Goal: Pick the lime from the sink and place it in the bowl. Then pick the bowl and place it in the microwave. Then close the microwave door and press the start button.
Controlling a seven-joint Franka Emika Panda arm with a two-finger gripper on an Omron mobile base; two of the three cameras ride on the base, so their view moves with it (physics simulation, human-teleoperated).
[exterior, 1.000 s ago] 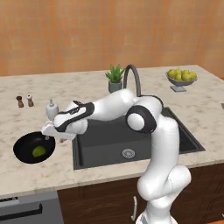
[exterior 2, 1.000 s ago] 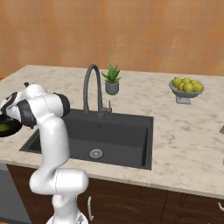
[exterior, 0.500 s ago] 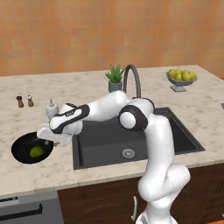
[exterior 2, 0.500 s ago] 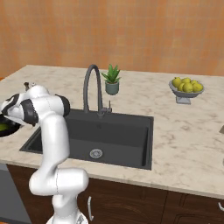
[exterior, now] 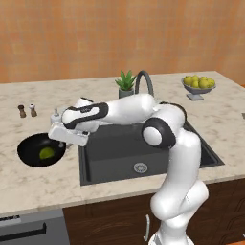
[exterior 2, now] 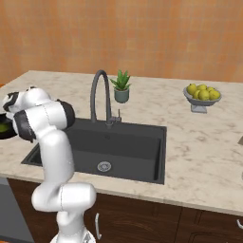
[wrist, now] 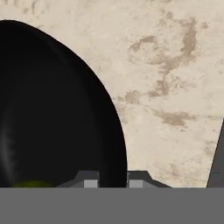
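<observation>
Left base view: the round, shallow, glossy black bowl (exterior: 40, 150) is held just above the beige speckled stone counter (exterior: 43, 182), at 9 o'clock from the dark grey rectangular sink (exterior: 139, 148). The small round yellow-green lime (exterior: 46, 153) lies inside the bowl, slightly toward its 3 o'clock side. The white arm reaches across the sink's 10 o'clock corner; its two-finger gripper (exterior: 61, 139) is at the bowl's 3 o'clock rim.

Hand view: the two dark fingertips (wrist: 90, 176) stand on either side of the bowl's rim (wrist: 118, 148), one inside the bowl, one over the counter (wrist: 175, 87). They pinch the rim. A sliver of the lime (wrist: 30, 184) shows low inside the bowl.

Right base view: bowl (exterior 2: 5, 133) and lime (exterior 2: 4, 127) appear at the 9 o'clock edge, partly behind the arm. The tall arched dark faucet (exterior 2: 100, 97) rises at the sink's (exterior 2: 118, 147) 12 o'clock edge.
</observation>
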